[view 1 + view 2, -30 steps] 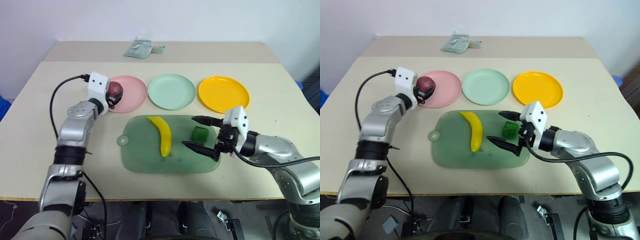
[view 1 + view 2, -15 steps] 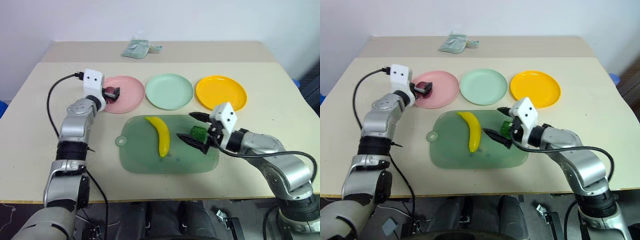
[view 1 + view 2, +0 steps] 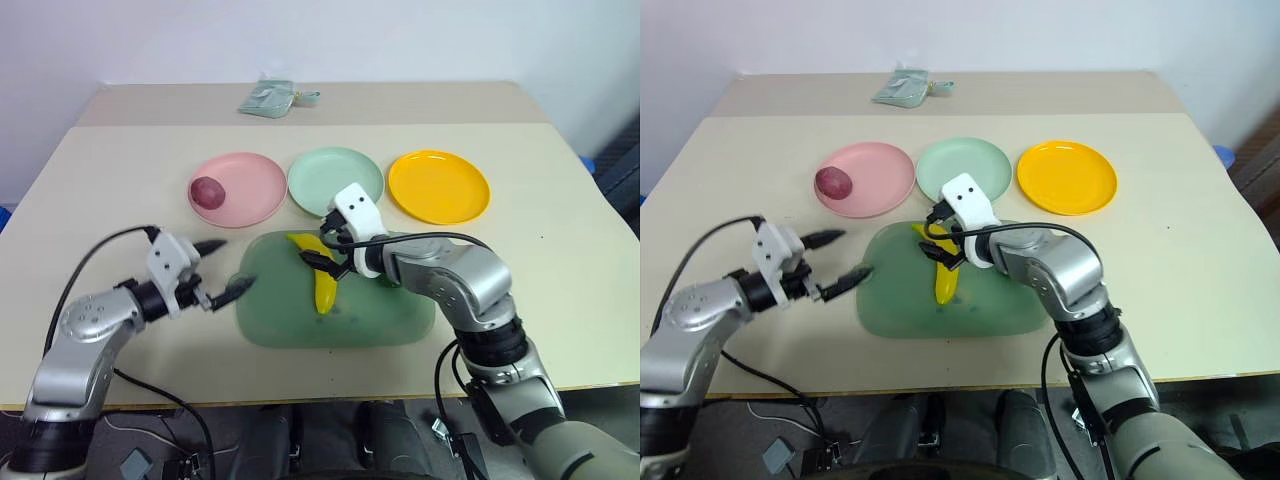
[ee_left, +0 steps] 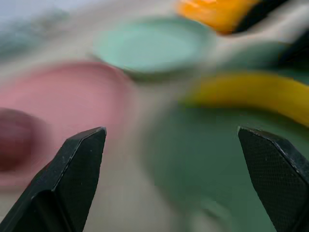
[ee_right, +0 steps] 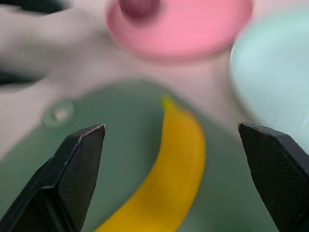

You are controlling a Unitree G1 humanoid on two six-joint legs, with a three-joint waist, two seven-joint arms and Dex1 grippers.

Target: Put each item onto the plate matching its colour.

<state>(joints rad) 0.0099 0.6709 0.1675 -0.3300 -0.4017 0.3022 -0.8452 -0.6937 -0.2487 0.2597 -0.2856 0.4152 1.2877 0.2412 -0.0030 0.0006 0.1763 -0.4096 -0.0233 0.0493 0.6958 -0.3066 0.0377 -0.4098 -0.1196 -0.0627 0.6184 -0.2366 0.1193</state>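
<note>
While the fruit (image 3: pixel 207 190) sits on pink, your right gripper (image 3: pixel 322 246) — spread, like the empty left gripper (image 3: pixel 219 272) — needs closing on the banana (image 3: pixel 320 275).

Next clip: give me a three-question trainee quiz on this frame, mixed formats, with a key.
1. True or false: the red-purple fruit lies on the pink plate.
2. The banana lies on: A) the yellow-orange plate B) the green tray C) the bare table.
3. Fill in: the right gripper, fingers open, hovers over the ______, while the open left gripper holds nothing.

Key: 1 true; 2 B; 3 banana.
</note>
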